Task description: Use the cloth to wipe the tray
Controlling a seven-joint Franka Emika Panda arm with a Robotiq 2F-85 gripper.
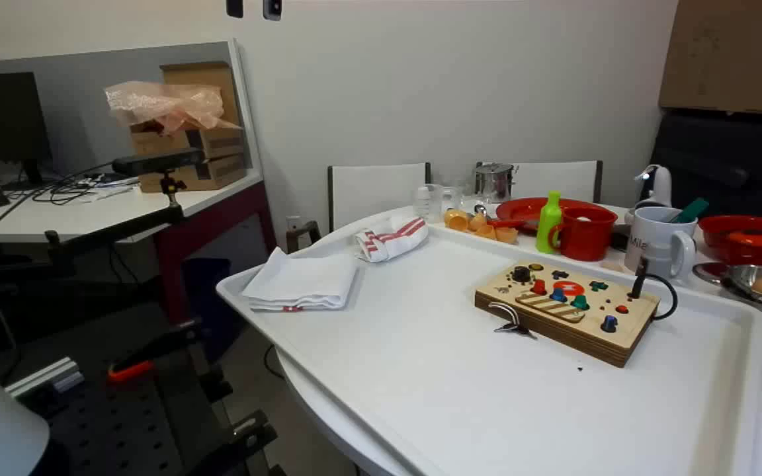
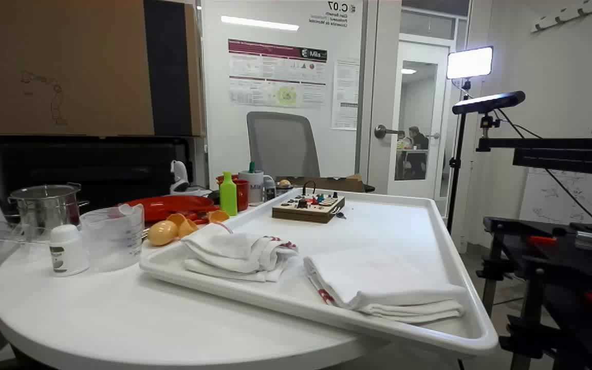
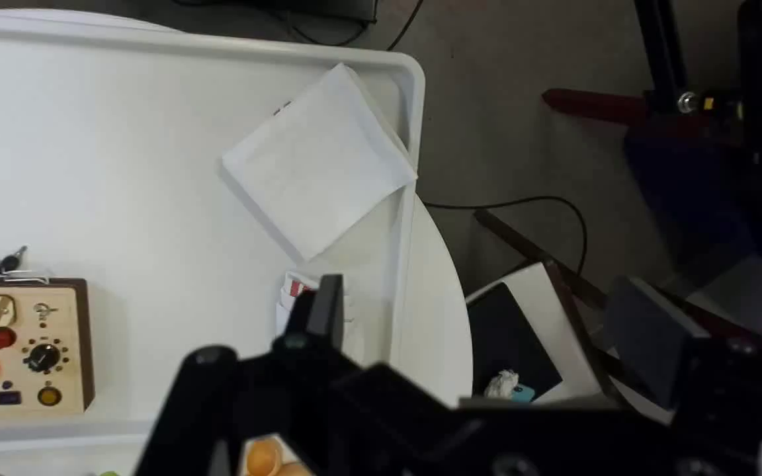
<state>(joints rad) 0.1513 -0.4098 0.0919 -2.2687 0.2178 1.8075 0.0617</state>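
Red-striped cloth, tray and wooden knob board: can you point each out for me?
Red-striped cloth (image 1: 392,239), in an exterior view: its striped upper side.
Tray (image 3: 123,172), in the wrist view: its bare floor.
Wooden knob board (image 1: 569,309), in an exterior view: middle of its top face.

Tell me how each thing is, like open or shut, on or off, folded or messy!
Gripper: open, holding nothing
Striped cloth: loosely folded, rumpled
Larger white cloth: folded flat
Tray: right way up, dark speck on it
Button board: lying flat, controls up
Green bottle: upright
Red mug: upright
White mug: upright, green thing inside
Light panel: on
Monitor: screen dark
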